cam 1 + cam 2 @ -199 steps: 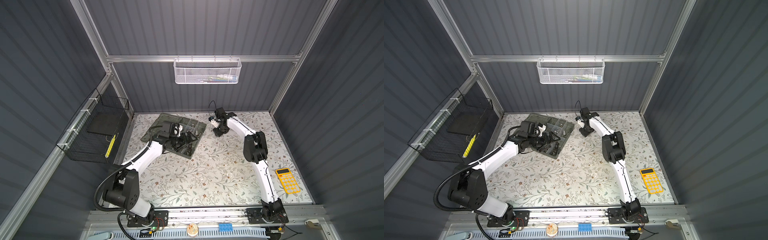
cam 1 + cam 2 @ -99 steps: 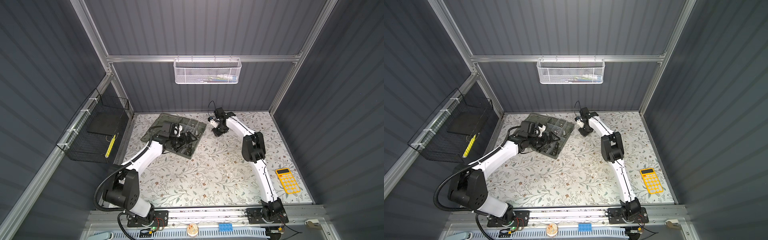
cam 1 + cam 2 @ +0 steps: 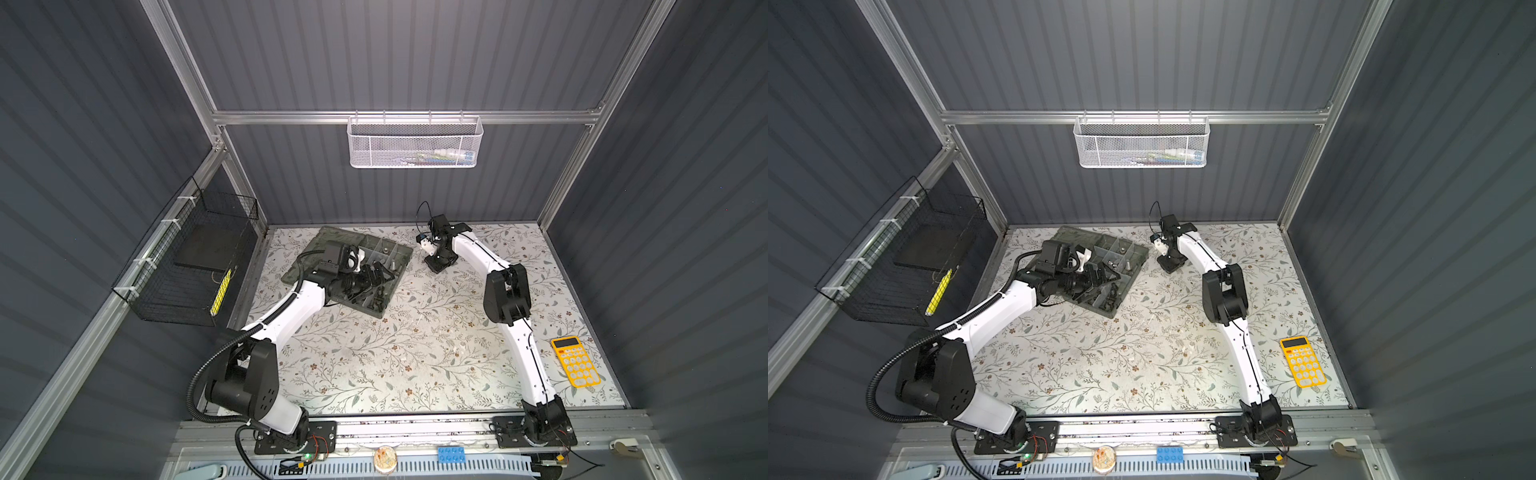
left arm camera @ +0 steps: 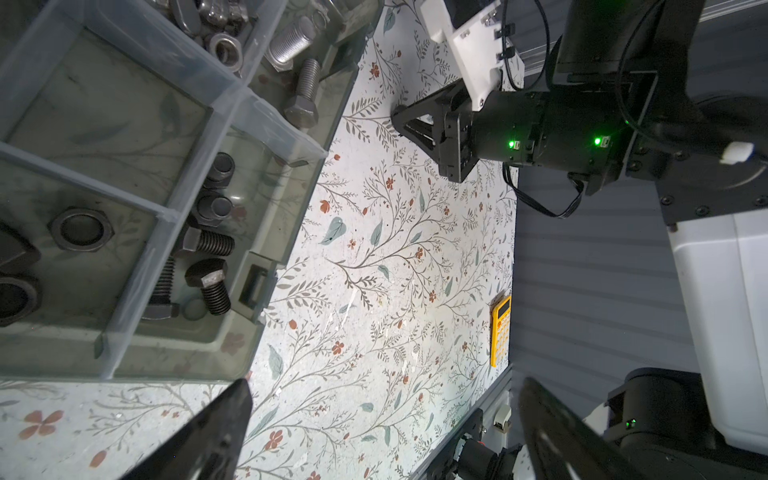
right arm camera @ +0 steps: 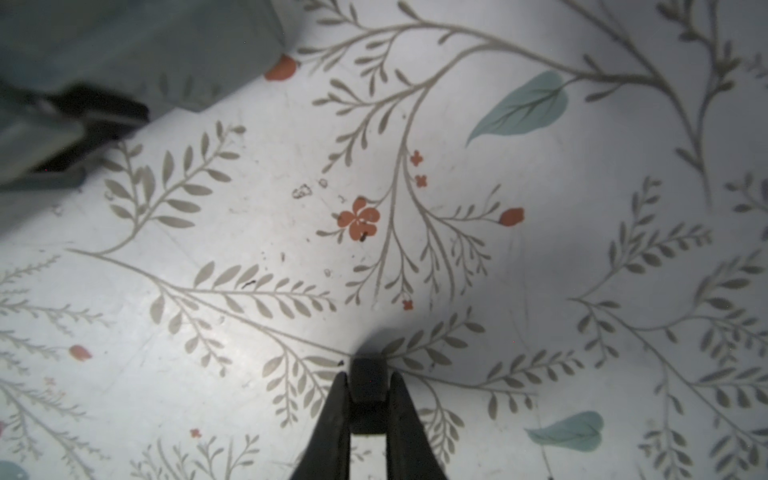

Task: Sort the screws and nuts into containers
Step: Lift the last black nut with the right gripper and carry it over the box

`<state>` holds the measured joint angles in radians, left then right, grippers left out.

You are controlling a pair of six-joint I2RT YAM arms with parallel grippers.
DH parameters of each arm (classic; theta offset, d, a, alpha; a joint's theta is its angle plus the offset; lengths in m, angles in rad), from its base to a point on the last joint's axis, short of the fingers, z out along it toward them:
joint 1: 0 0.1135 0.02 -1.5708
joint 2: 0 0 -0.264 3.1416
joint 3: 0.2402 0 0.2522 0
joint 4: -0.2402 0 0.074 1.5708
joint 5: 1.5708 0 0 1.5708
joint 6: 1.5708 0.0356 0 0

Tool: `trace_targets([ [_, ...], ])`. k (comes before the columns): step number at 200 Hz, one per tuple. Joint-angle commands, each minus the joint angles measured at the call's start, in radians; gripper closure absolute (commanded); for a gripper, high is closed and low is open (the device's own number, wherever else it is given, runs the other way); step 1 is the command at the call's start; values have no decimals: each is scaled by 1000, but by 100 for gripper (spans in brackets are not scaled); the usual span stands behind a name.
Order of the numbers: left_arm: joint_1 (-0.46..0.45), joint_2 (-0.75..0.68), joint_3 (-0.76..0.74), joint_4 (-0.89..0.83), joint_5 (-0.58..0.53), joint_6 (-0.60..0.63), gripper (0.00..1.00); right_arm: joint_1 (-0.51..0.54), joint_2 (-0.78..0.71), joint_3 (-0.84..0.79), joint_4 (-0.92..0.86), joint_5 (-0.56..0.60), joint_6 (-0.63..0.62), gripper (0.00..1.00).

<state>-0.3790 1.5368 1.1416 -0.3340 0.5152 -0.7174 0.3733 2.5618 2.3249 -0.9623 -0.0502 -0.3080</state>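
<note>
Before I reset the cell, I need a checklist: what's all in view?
box: one, grey-green, table back left
screws: five-plus black, two silver, separate compartments
nuts: several, black and silver, other compartments
calculator: one, yellow, table right
mesh basket: one, white, hung at back
wire basket: one, black, hung at left
block: one, blue, in front of table
left gripper: open, over box
right gripper: shut on black piece, beside box

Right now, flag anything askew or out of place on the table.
The organizer box sits skewed, diagonal to the edges of the table. A yellow calculator lies by the right edge, unrelated to the sorting.
</note>
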Motion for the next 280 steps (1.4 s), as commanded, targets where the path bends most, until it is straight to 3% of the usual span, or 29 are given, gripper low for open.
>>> trace_targets([
  [1,1,9,26,-22,-5,21,0,-4,-27,24,-26,-60,44,92],
  [70,25,-26,40,-26,20,27,0,-7,-215,-53,-12,-171,198,99],
  [119,128,-119,1,-51,88,35,0,11,-382,-196,61,-360,323,99],
  [160,243,-195,-65,-77,178,53,0,107,-491,-342,174,-452,384,98],
  [217,354,-253,-188,-15,286,17,0,253,-480,-440,341,-537,496,98],
  [280,428,-268,-270,52,359,-27,0,356,-321,-368,433,-577,599,95],
])
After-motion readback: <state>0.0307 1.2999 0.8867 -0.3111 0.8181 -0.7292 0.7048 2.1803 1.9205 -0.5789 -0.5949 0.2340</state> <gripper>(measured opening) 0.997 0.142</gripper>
